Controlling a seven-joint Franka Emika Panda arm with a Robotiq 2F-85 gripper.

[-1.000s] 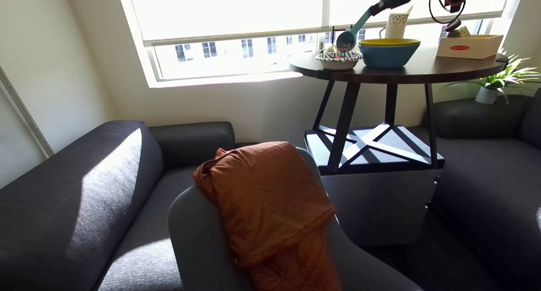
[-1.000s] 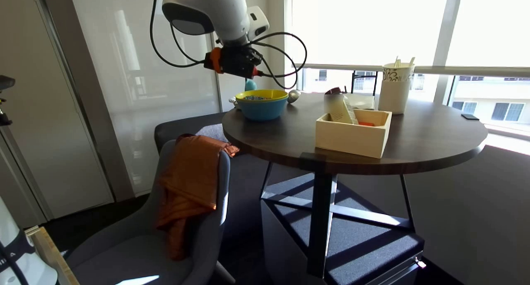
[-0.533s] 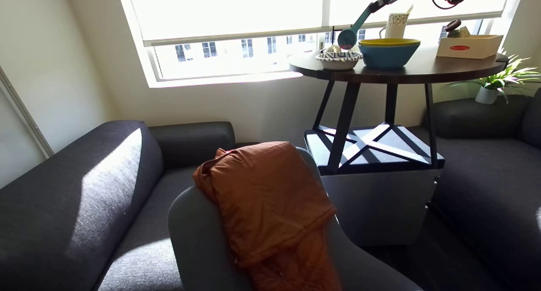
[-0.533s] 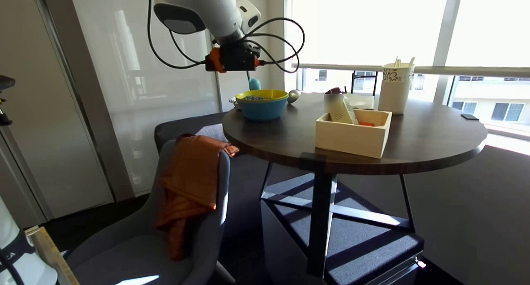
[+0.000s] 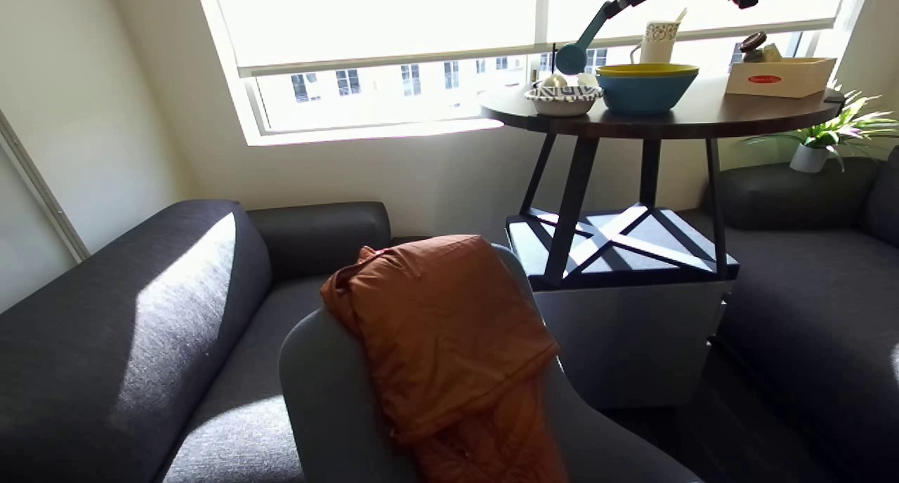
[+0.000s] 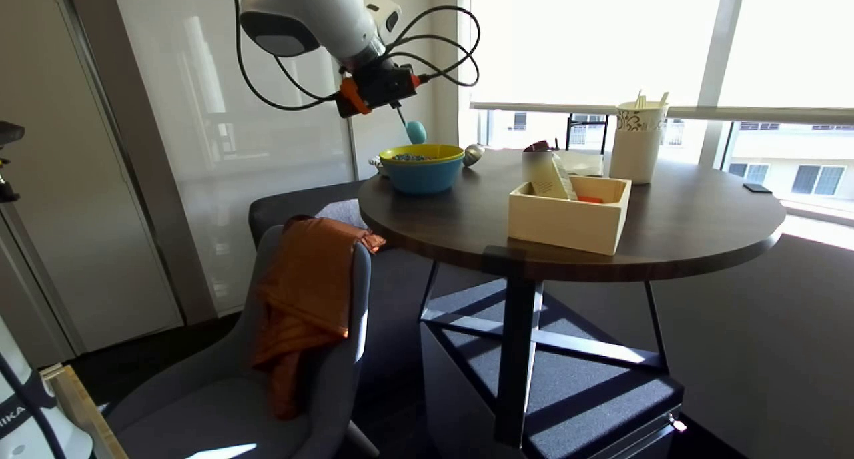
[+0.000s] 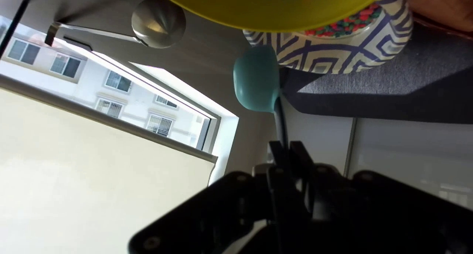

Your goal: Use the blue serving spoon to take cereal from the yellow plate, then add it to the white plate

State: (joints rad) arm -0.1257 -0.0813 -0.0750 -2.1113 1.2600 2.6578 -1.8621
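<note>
My gripper [image 7: 283,147] is shut on the dark handle of the blue serving spoon [image 7: 257,80]. The teal spoon head hangs just above the white plate in an exterior view [image 5: 571,59] and shows behind the yellow dish in an exterior view [image 6: 415,133]. Its inside is hidden. The white plate [image 7: 321,58] [image 5: 562,106] has a blue zigzag pattern and holds red and green cereal [image 7: 349,27]. In an exterior view it stands left of the bowls. The yellow plate [image 7: 258,14] is a deep bowl nested in a blue bowl [image 6: 421,179]; cereal [image 6: 412,157] lies inside.
A metal ladle [image 7: 159,21] lies on the round dark table [image 6: 460,212] beyond the bowls. A wooden box [image 6: 567,219] and a tall cream container [image 6: 639,145] with utensils stand on the table. A chair with an orange jacket [image 6: 307,285] stands beside it.
The spoon has risen slightly off the white plate and turned. Coloured pieces seen in its head a second ago no longer show. The gripper has tilted, still holding the handle.
</note>
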